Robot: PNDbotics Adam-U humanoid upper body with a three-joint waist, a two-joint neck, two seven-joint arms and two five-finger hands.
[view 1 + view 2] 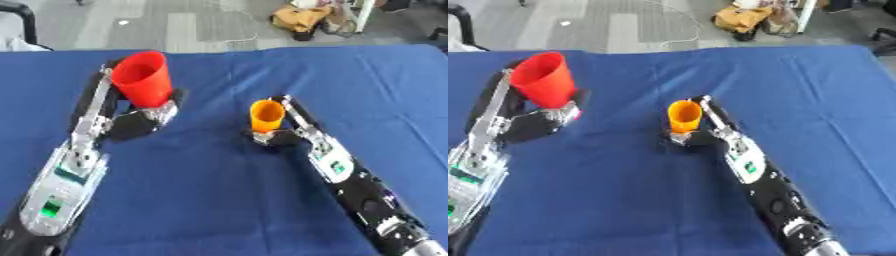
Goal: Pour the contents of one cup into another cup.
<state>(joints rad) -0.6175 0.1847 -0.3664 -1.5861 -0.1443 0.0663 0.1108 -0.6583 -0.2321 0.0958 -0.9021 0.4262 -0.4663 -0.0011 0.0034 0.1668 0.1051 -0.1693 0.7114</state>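
the counter (219,200) fills your view, draped in a deep blue cloth that lies smooth and matte, with grey floor showing past its far edge. take the orange cup as your landmark from here on.

your left arm (66,175) runs up from the near left corner, well to the left of the orange cup, a long black and silver limb with a pale panel on the forearm. your right arm (350,175) comes in from the near right corner and slants up to end right at the orange cup, black with silver joints and a small white panel.

the red cup (143,78) stands up and to the left of the orange cup, well apart from it. it is the bigger of the two, a smooth tapered cone with its wide mouth upward and tilted a little to the left.

your left hand (140,120) is wrapped around the base of the red cup, fingers curled onto it, holding it upright.

your right hand (278,136) is clamped on the foot of the orange cup, fingers curled round its base.

the orange cup (266,115) is small, smooth and tapered, mouth up, standing close to upright near the middle of the counter.
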